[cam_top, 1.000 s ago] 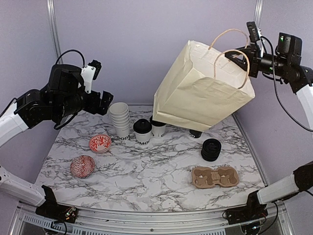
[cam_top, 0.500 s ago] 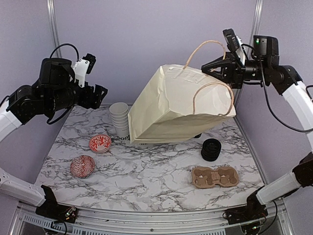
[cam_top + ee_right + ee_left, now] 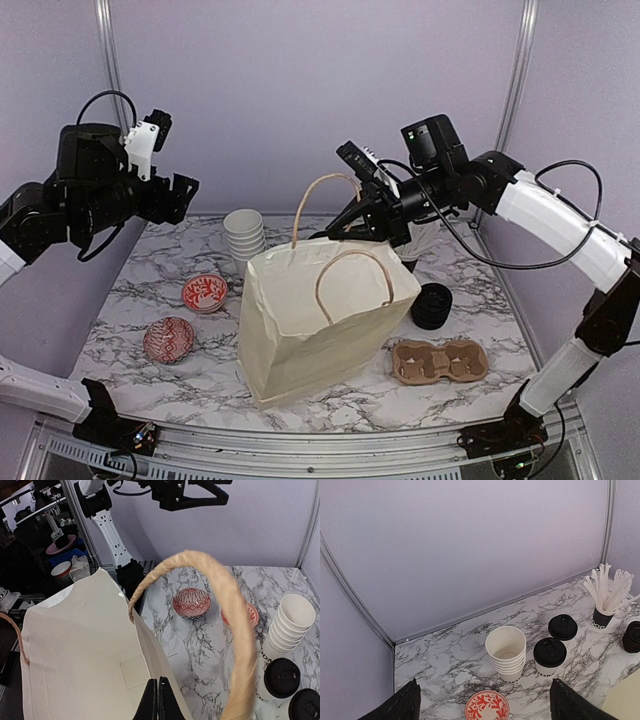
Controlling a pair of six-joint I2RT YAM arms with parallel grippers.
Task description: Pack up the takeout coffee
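Observation:
A cream paper bag (image 3: 310,320) with rope handles is held, still moving, over the table's front, mouth open. My right gripper (image 3: 345,225) is shut on its back top rim; the wrist view shows the black fingers (image 3: 158,700) pinching the bag wall (image 3: 75,660). Two takeout coffee cups with black lids stand at the back, one (image 3: 549,655) in front of the other (image 3: 562,628), also seen past the bag as lidded cups (image 3: 281,677). The bag hides them in the top view. My left gripper (image 3: 180,195) hangs open and empty, high at the left above the table (image 3: 485,682).
A stack of lidless white cups (image 3: 244,235) stands at the back. A red patterned dish (image 3: 205,293) and bowl (image 3: 168,339) lie at the left. A pile of black lids (image 3: 431,306) and a cardboard cup carrier (image 3: 440,361) are at the right. A cup of stirrers (image 3: 605,610) is behind.
The right arm has swung the bag from high at the back right down and left to over the table's front middle, and it is still moving. The left arm drew back a little to the left.

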